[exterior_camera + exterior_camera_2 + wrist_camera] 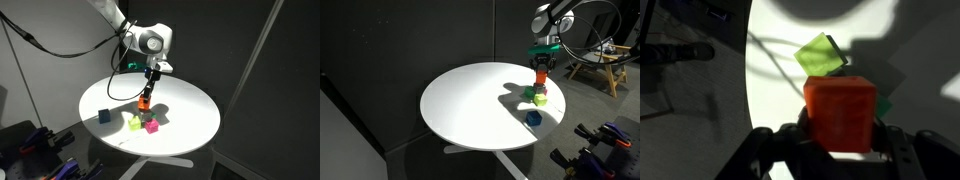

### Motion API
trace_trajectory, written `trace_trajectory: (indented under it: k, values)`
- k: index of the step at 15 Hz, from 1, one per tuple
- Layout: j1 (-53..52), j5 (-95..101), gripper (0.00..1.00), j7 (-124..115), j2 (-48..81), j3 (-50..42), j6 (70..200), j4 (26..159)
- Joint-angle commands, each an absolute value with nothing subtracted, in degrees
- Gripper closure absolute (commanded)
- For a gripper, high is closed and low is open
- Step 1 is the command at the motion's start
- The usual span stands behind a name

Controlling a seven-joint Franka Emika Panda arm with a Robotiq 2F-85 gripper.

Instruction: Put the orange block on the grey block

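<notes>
My gripper (147, 92) is shut on the orange block (145, 101), a bright orange cube, and holds it a little above the round white table (190, 125). Both also show in an exterior view, gripper (539, 68) and block (539, 76). In the wrist view the orange block (840, 105) fills the space between my jaws (840, 135). A yellow-green cube (818, 57) lies just beyond it. The grey block does not show plainly in any view.
A yellow-green cube (135, 123) and a pink cube (152, 126) lie close together below the held block, the pink one also in an exterior view (542, 99). A blue cube (533, 118) sits apart near the table's edge (104, 116). Dark curtains surround the table.
</notes>
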State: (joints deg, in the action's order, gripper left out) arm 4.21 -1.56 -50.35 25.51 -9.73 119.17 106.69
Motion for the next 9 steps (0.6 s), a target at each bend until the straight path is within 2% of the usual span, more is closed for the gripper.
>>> trace_trajectory:
  k: [1,9]
  values:
    - [3.98,-0.57,0.72,-49.70,26.13,-10.55,119.41,106.11]
    - [3.83,0.23,0.72,-49.85,26.88,-10.93,119.28,105.99]
